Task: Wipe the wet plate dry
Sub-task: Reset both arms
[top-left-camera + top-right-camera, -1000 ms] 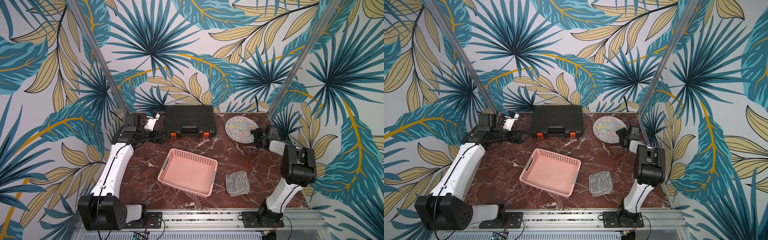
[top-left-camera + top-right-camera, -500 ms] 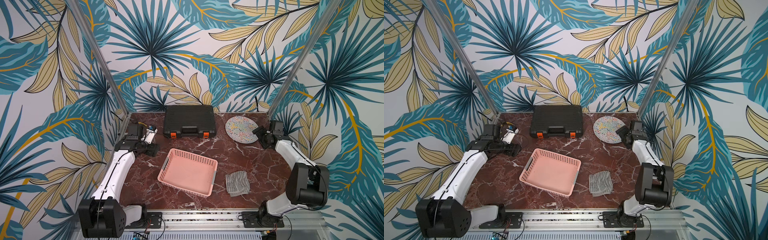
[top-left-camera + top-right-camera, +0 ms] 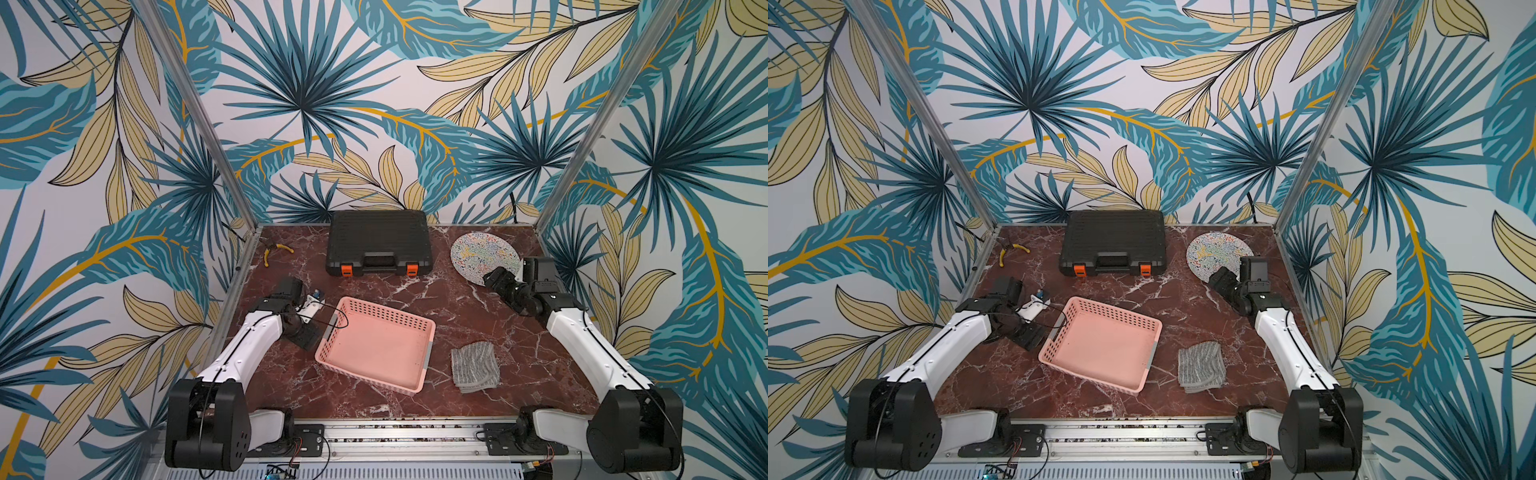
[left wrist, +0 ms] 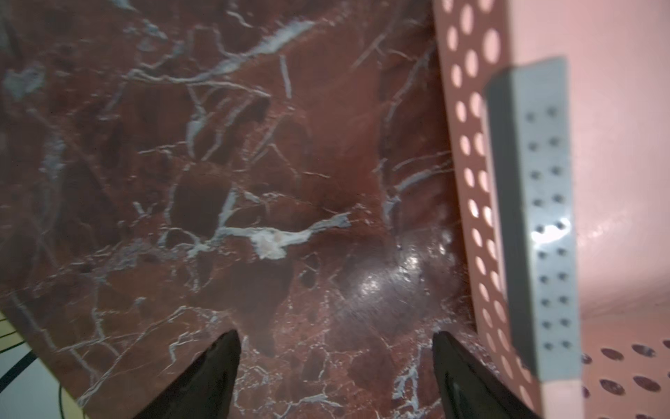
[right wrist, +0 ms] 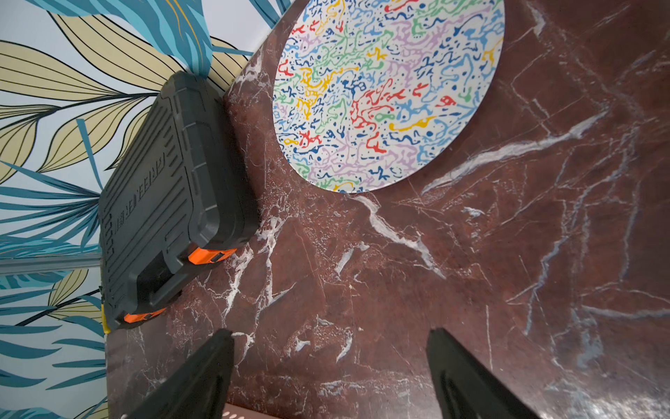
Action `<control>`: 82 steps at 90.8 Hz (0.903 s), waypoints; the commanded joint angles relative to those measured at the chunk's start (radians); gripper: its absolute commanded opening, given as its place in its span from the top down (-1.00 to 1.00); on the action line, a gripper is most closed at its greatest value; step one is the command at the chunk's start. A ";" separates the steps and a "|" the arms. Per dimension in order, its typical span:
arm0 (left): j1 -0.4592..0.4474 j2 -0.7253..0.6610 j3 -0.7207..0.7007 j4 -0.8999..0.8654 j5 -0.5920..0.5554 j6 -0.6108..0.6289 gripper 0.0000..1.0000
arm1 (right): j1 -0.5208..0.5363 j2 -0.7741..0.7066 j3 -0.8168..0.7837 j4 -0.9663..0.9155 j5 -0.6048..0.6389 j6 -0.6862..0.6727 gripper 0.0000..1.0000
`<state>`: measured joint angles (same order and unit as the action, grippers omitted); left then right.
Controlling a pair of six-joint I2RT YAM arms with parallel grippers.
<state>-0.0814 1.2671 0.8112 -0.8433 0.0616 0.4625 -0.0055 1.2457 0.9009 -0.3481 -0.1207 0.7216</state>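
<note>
Black left pincer (image 4: 335, 335) and right pincer (image 5: 330, 333) both gape wide, gripping nothing.

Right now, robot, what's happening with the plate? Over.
Left gripper open, empty, beside pink basket. Right gripper open, empty, just short of plate. Cloth not picked up. Nothing on plate.

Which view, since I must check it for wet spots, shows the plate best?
The right wrist view: the plate fills much of the frame, its pattern sharp, one side cropped. Both top views show it small, far back on the right. The left wrist view misses it.
</note>
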 commanded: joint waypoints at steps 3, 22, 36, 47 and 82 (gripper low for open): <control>-0.075 -0.052 -0.020 -0.040 0.076 0.043 -0.76 | 0.001 -0.030 -0.022 -0.020 -0.003 -0.023 -0.73; -0.142 -0.038 0.037 -0.100 0.211 0.075 -0.94 | 0.001 -0.024 0.009 -0.041 0.028 -0.052 -0.73; -0.139 -0.034 0.060 -0.050 0.201 0.084 -1.00 | 0.001 -0.035 0.009 -0.021 0.056 -0.098 -0.75; -0.102 -0.038 0.093 0.014 0.171 0.080 -1.00 | 0.001 -0.096 -0.048 0.063 0.063 -0.151 -0.78; -0.001 -0.085 -0.139 0.830 0.139 -0.229 -1.00 | 0.001 -0.180 -0.173 0.245 0.208 -0.249 -0.99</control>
<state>-0.0883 1.1984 0.7765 -0.3702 0.2142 0.3450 -0.0055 1.0981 0.7792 -0.1875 0.0170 0.5255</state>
